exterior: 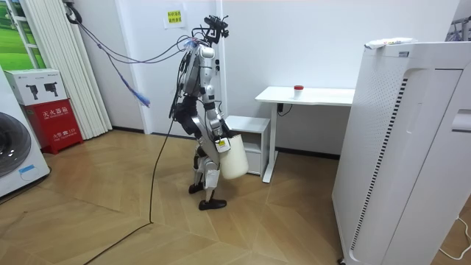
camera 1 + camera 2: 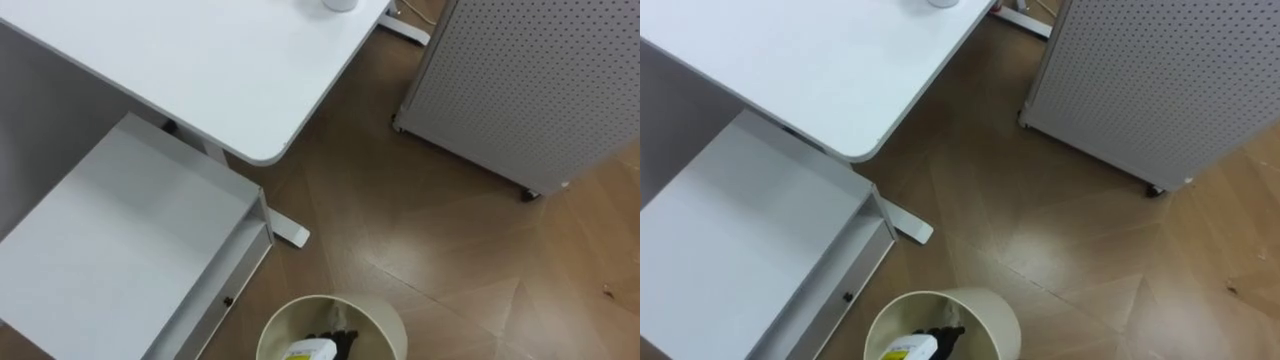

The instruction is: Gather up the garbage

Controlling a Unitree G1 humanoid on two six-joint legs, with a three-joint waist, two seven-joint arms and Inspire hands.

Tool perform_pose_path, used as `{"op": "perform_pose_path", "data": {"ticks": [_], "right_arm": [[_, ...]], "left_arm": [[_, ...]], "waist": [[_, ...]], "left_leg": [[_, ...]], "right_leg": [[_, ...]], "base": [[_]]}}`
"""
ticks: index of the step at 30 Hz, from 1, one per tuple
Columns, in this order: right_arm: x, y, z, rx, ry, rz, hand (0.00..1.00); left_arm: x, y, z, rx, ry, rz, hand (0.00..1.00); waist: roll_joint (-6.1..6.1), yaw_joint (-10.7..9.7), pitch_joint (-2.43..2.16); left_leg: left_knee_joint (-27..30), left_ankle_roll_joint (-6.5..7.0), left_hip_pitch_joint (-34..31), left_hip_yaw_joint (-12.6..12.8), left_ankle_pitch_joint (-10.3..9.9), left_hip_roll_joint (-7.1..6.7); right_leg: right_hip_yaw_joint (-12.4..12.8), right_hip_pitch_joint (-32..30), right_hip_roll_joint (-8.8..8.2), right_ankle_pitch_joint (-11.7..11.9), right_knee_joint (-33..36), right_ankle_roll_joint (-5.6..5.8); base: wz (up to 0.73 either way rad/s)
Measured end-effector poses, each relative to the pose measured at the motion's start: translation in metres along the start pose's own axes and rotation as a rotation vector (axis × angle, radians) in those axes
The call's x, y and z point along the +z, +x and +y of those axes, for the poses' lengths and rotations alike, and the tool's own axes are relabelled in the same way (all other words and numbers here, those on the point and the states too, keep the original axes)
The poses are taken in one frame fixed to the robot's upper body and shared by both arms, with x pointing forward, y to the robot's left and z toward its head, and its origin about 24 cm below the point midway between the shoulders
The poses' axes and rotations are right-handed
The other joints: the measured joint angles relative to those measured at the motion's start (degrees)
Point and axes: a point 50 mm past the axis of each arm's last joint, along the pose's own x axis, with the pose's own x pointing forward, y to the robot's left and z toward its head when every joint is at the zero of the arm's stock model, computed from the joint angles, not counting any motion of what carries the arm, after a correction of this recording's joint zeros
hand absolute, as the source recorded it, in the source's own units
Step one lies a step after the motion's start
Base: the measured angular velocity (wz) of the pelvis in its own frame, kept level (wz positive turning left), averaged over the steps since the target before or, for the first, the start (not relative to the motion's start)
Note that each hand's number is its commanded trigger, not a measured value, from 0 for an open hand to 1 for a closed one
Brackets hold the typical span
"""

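A cream round waste bin [image 2: 335, 325] shows at the bottom of the eye views, with my yellow-and-white hand and its dark [image 2: 338, 343] part at the rim. In the room view the bin [image 1: 234, 156] hangs off the floor at the robot's thigh. My right hand [image 1: 221, 143] is at the bin's upper rim on the side nearer the camera, and its fingers are hidden there. The robot stands on the wooden floor, facing the white desk [image 1: 305, 96].
The white desk [image 2: 200, 60] and its low white shelf unit [image 2: 120, 250] fill the left of the eye views. A perforated white panel on casters [image 2: 530, 90] stands at the right. Brown floor [image 2: 420, 230] lies between them. A white cup [image 2: 340, 4] sits on the desk.
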Motion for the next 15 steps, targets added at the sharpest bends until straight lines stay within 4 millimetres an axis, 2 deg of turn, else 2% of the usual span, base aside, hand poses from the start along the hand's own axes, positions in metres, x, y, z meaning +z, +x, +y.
{"op": "perform_pose_path", "data": {"ticks": [4,6,9,11,13,15], "right_arm": [[-0.004,-0.002,-0.005,-0.013,-0.009,0.016,1.00],[-0.009,-0.005,-0.013,-0.027,-0.010,0.027,1.00],[-0.014,-0.008,-0.020,-0.049,0.030,0.028,1.00],[-0.020,-0.010,-0.024,-0.065,0.043,0.040,1.00],[-0.028,-0.014,-0.030,-0.084,0.058,0.056,1.00],[-0.039,-0.020,-0.035,-0.099,0.077,0.068,1.00]], "left_arm": [[-0.007,-0.002,0.003,0.020,-0.060,0.028,0.00],[-0.014,-0.003,0.007,0.038,-0.090,0.043,0.00],[-0.022,-0.008,0.012,0.084,-0.129,0.042,0.00],[-0.022,-0.010,0.018,0.122,-0.145,0.023,0.00],[-0.020,-0.012,0.023,0.172,-0.178,0.008,0.00],[-0.014,-0.019,0.029,0.253,-0.231,-0.046,0.00]], "waist": [[0.56,0.10,0.16],[0.99,0.11,0.13],[1.42,0.16,-0.15],[1.52,0.13,-0.30],[1.75,0.24,-0.45],[1.93,0.20,-1.51]], "left_leg": [[-1.56,-0.13,3.28,0.26,0.07,-0.14],[-3.32,-0.40,6.04,0.26,0.28,-0.77],[-5.70,-0.69,9.63,0.47,0.53,-1.07],[-6.78,-0.81,11.84,0.40,0.74,-1.81],[-8.03,-0.82,14.25,0.41,0.91,-1.93],[-9.55,-0.91,16.75,0.18,0.96,-2.03]], "right_leg": [[0.07,3.00,0.11,-0.03,-1.19,0.05],[0.15,5.37,0.01,-0.14,-2.64,0.22],[0.01,8.59,0.00,-0.16,-4.08,0.31],[-0.01,10.52,-0.07,-0.32,-4.68,0.57],[-0.11,12.98,0.05,-0.40,-6.03,0.70],[-0.96,15.81,0.03,-0.51,-7.64,0.88]], "base": [[-0.02],[0.00],[-0.05],[0.00],[0.00],[0.07]]}}
